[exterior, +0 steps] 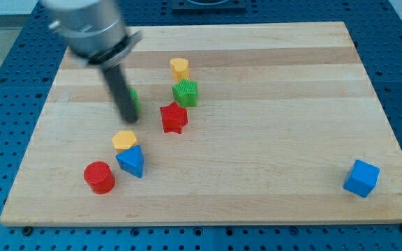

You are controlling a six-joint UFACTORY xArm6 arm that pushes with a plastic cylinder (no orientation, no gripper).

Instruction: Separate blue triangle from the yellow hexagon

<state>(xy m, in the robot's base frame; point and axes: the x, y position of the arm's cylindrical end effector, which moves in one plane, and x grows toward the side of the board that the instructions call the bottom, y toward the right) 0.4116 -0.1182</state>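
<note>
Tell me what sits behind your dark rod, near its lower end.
A green block shows only as a sliver at the view's right of my tip. The rod covers the rest, so its shape cannot be made out.

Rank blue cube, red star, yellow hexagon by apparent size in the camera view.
1. blue cube, though nearest the camera, which may inflate it
2. red star
3. yellow hexagon

Lab: blue perforated bench (19,42)
</note>
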